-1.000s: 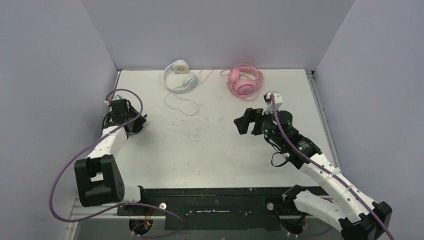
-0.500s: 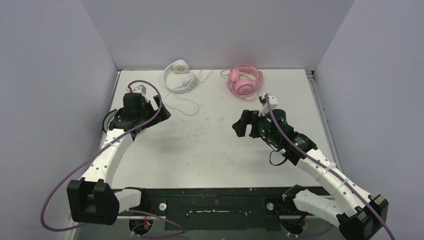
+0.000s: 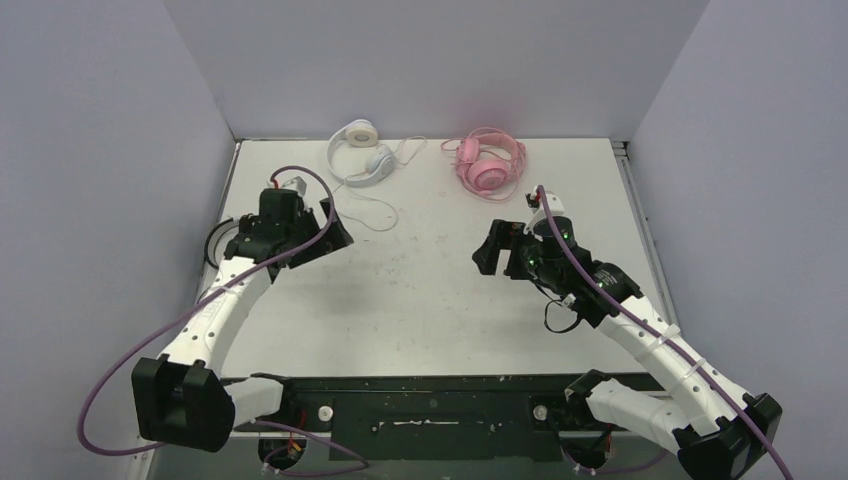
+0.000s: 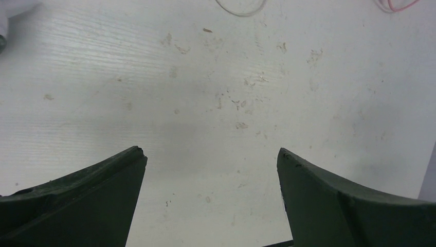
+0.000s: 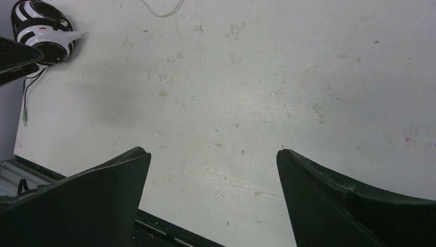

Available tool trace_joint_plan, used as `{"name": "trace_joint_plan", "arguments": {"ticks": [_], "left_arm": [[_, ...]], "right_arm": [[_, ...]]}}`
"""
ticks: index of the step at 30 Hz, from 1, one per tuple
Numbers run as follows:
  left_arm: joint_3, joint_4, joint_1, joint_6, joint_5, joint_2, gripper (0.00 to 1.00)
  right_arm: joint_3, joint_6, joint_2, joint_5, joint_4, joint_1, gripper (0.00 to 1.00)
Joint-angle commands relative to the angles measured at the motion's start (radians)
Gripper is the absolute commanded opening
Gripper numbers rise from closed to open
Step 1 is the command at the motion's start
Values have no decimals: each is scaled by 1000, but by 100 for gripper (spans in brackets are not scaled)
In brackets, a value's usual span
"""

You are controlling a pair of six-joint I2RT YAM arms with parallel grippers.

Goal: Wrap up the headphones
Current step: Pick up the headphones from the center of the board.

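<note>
Left gripper (image 4: 211, 159) and right gripper (image 5: 212, 154) hang, fingers spread wide, over the table (image 3: 420, 310).
White headphones (image 3: 358, 150) and pink headphones (image 3: 488, 165) lie near the far edge, black-and-white headphones (image 5: 43, 31) by the left edge; any lettering is too small to read.

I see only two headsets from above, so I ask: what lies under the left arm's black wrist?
A black-and-white over-ear headset with a thin black cable, shown by the right wrist camera. From above, the left arm covers nearly all of it.
</note>
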Motion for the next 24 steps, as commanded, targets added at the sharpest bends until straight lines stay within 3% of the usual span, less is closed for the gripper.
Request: {"name": "trace_joint_plan", "arguments": {"ticks": [1, 6, 12, 18, 24], "left_arm": [[74, 34, -84, -44, -15, 27, 97], [134, -18, -121, -43, -91, 65, 97], [201, -65, -69, 28, -122, 70, 97], [101, 63, 8, 84, -3, 13, 97], [90, 27, -4, 193, -69, 52, 97]], "right_arm": [[41, 53, 2, 36, -93, -2, 100], [52, 95, -5, 105, -143, -1, 100], [5, 133, -57, 149, -111, -1, 100], [39, 149, -94, 231, -194, -1, 100], [17, 179, -166, 257, -184, -2, 100]]}}
